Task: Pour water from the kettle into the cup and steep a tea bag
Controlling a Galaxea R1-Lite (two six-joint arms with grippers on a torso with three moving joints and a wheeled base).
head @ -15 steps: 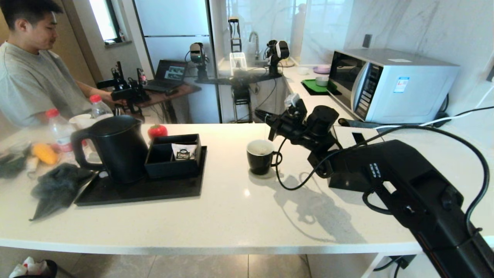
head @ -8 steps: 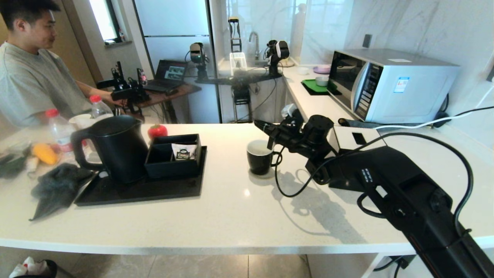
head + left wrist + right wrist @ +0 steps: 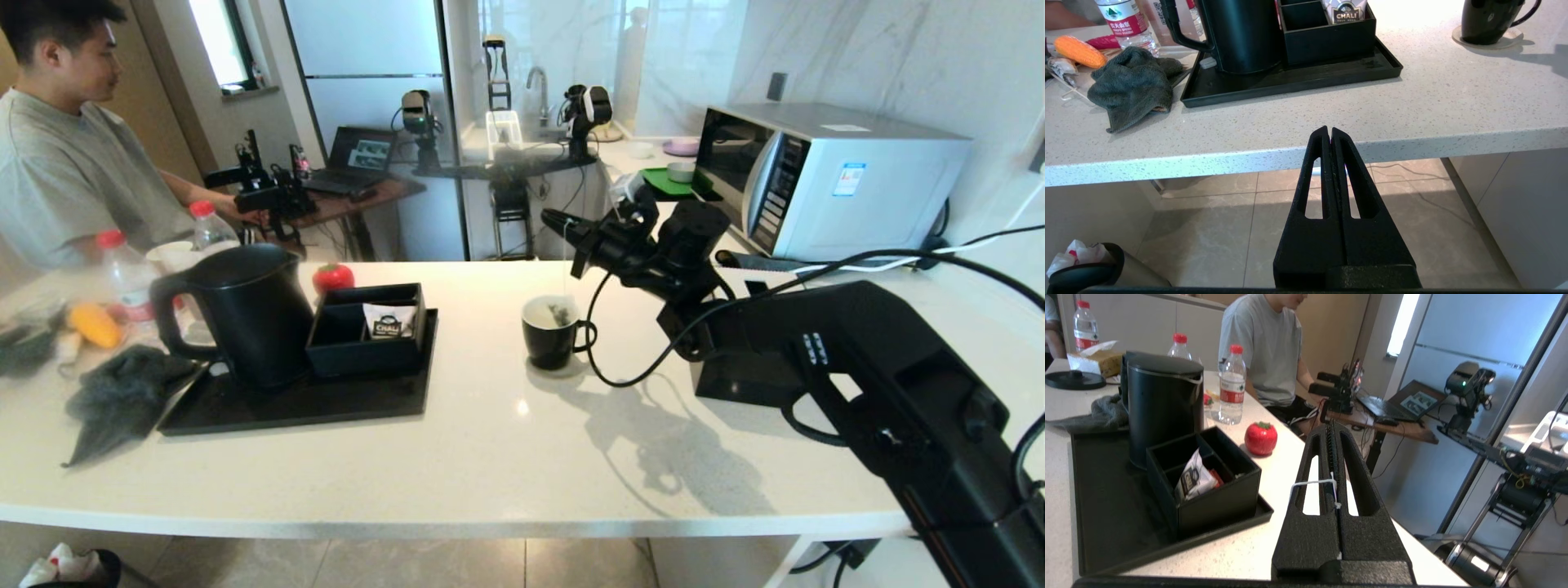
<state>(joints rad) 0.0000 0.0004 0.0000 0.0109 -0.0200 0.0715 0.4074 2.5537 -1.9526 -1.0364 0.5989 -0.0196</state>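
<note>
The black cup (image 3: 549, 336) stands mid-counter on a pale coaster. My right gripper (image 3: 553, 219) hovers above and just behind it, shut on the tea bag's thin white string (image 3: 1311, 483). The string hangs straight down, and the tea bag (image 3: 560, 314) dangles at the cup's mouth, inside the rim. The tall black kettle (image 3: 245, 314) stands on the black tray (image 3: 310, 404) to the left, handle pointing left. My left gripper (image 3: 1329, 130) is shut and empty, parked just out past the counter's front edge, above counter height. In the left wrist view the kettle (image 3: 1245, 36) and cup (image 3: 1484, 20) show at the top.
A black organiser box (image 3: 367, 331) with a CHALI sachet (image 3: 389, 321) sits on the tray beside the kettle. A red tomato-shaped object (image 3: 332, 277), water bottles (image 3: 126, 278), a grey cloth (image 3: 122, 396) and a seated person (image 3: 65, 163) are at the left. A microwave (image 3: 824, 180) is at the back right.
My right gripper dipped toward the cup, then rose higher. The tea bag, hidden in the cup before, now shows at the cup's mouth on its taut string. The left arm stayed still.
</note>
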